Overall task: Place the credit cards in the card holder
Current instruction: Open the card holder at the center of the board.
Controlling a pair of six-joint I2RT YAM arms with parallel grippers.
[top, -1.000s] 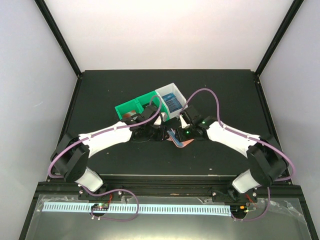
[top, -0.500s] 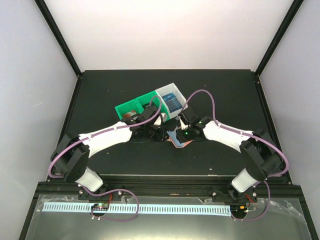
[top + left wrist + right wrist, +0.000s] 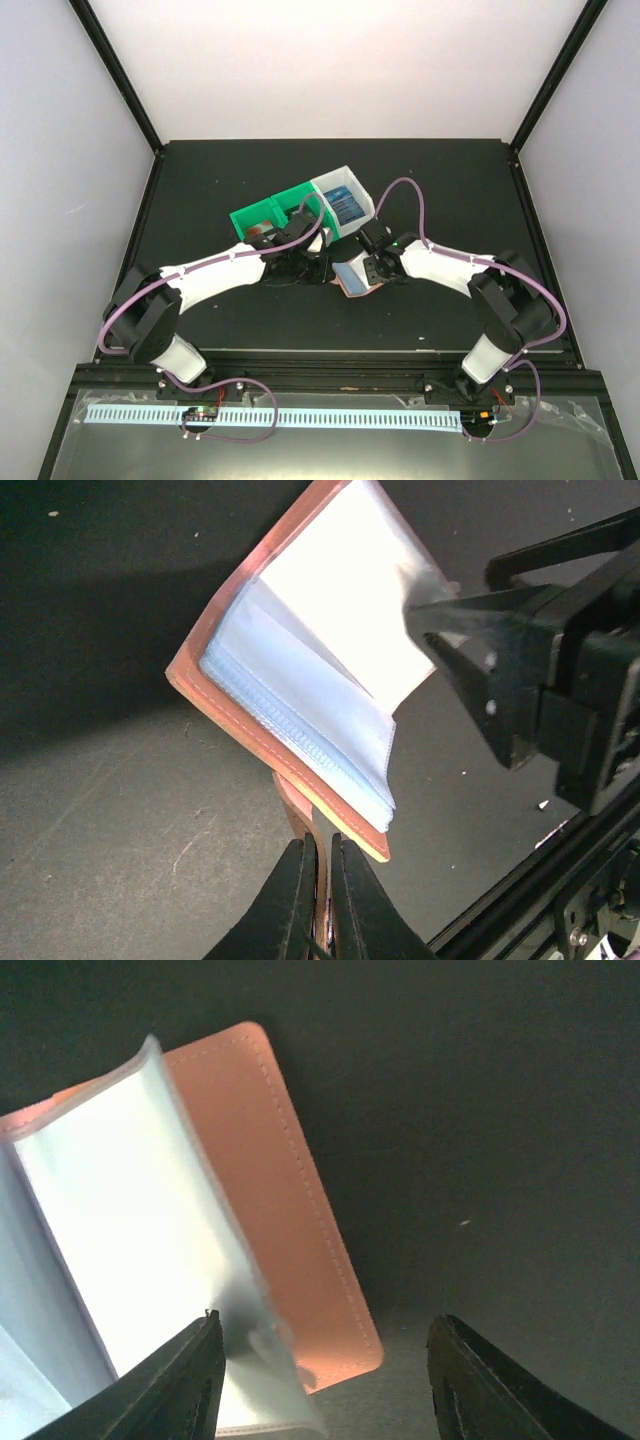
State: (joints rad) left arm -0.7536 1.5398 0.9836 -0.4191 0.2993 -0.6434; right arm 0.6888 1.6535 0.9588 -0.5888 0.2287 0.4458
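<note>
**Top external: card holder splayed open between two arms**

Top external shows both arms meeting mid-tabletop (image 3: pixel 450 180), and there is the card holder (image 3: pixel 355 275), at 6 o'clock of the white bin (image 3: pixel 362 190). The green bin (image 3: pixel 250 215) sits pressed against that white one at its 9 o'clock. Inside the white bin lies something blue, which looks like the credit cards (image 3: pixel 346 208), though it is too small to be sure.

Over to the left wrist. The left end effector (image 3: pixel 322 850) comes up from 6 o'clock, clenched tight on the salmon tab (image 3: pixel 295 800) at the holder's lower edge. The holder fans open like a book, pale blue pockets showing, with a clear sleeve (image 3: pixel 350 600) lifted toward 1 o'clock. At 3 o'clock the right arm's dark fingers reach in, and one tip touches that sleeve's corner.

Right wrist now. The right end effector (image 3: pixel 325 1325) is released, jaws spread wide, with nothing clamped between them. The sleeve curls against the finger at 7 o'clock. The salmon cover spreads from 10 o'clock down toward 6, and dark tabletop fills everything from 12 to 4.
</note>
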